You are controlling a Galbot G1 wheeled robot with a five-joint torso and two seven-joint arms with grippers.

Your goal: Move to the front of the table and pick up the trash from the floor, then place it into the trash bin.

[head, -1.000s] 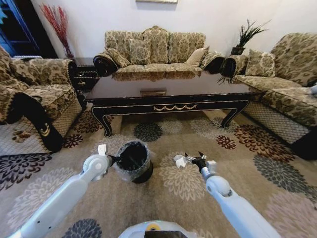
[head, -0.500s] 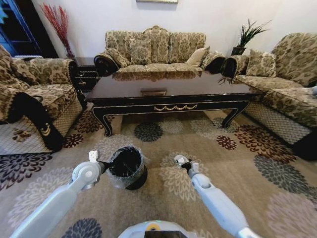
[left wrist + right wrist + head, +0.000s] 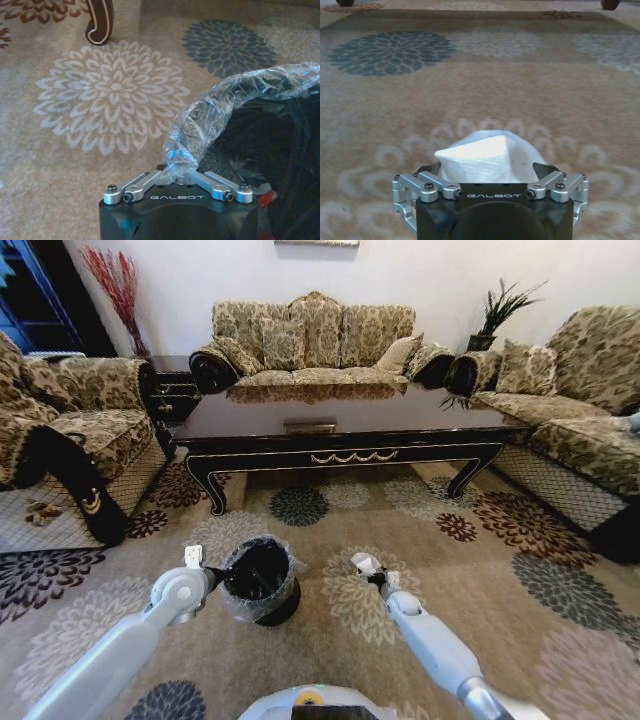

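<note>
Right gripper [image 3: 487, 172] fingers open around white trash [image 3: 485, 157], left gripper [image 3: 175, 172] fingers pinching trash bin [image 3: 258, 580] liner

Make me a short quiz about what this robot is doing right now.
1. True or false: the right end effector holds white paper.
2. What is the left end effector gripping? A) a table leg B) the bin's plastic liner C) a cushion
3. Fill in: the bin stands on the ___.

Key: 1 false; 2 B; 3 carpet.
</note>
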